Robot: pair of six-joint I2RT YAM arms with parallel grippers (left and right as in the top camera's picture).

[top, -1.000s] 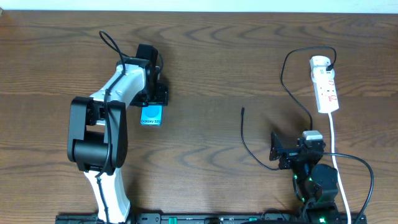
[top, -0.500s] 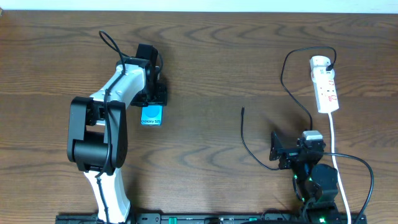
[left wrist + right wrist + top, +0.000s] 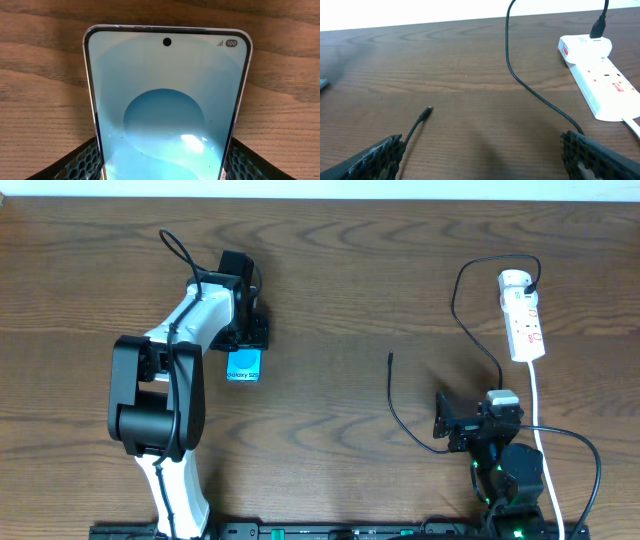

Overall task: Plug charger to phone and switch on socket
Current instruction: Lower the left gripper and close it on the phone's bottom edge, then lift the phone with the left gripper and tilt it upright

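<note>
Nothing visibly moved: left pincer (image 3: 162, 146) clamps the phone (image 3: 165, 90) by both long edges on the worktop's (image 3: 470, 65) left side, likely steadying it for plugging, while right pincer (image 3: 480, 150), wide open and empty, hovers by the charger (image 3: 540, 97) tip, socket (image 3: 600, 85) just beyond.

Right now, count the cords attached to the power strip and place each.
2. The black charger cable plugs into the power strip's far end, its tip lying free mid-table. The white cord leaves its near end toward the right arm's base.
</note>
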